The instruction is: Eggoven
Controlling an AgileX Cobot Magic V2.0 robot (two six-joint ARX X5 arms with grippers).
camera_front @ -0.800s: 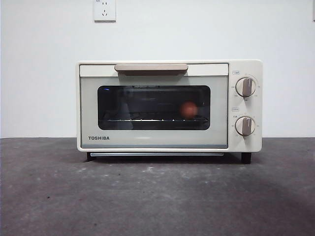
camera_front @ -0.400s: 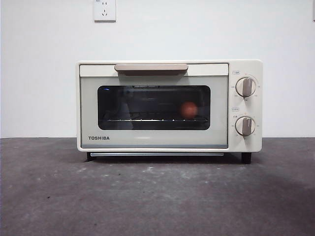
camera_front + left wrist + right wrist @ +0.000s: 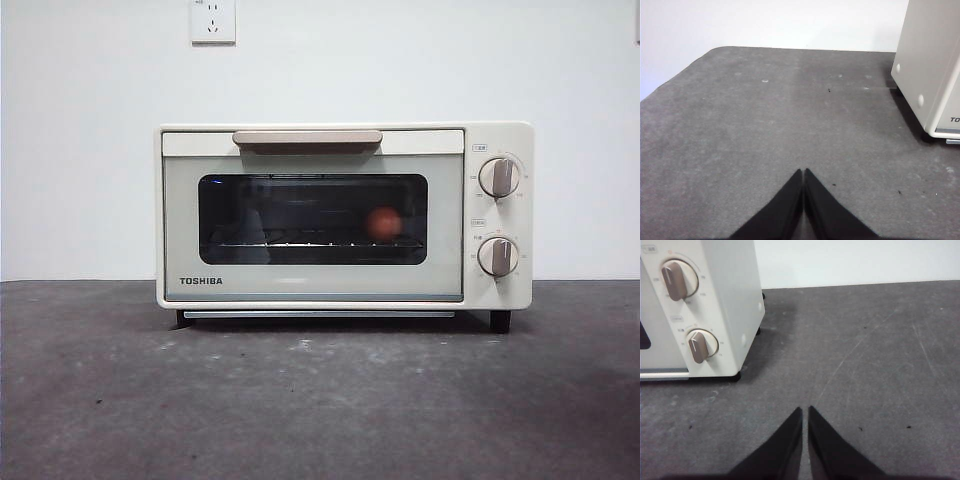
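Only my front view shows the egg (image 3: 383, 223): on the rack inside the shut oven (image 3: 310, 285), toward the knob side, its long axis unclear through the glass. Left gripper (image 3: 803, 172) and right gripper (image 3: 804, 410) sit with jaws together, empty, flanking the oven over the table (image 3: 320, 400).

Orange-brown egg (image 3: 383, 223) on rack inside closed cream oven (image 3: 343, 216)

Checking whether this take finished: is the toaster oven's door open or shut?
Shut. The cream boxy TOSHIBA toaster oven has its door flush with the front, handle on top; the small orange-brown egg shows through the dark glass.
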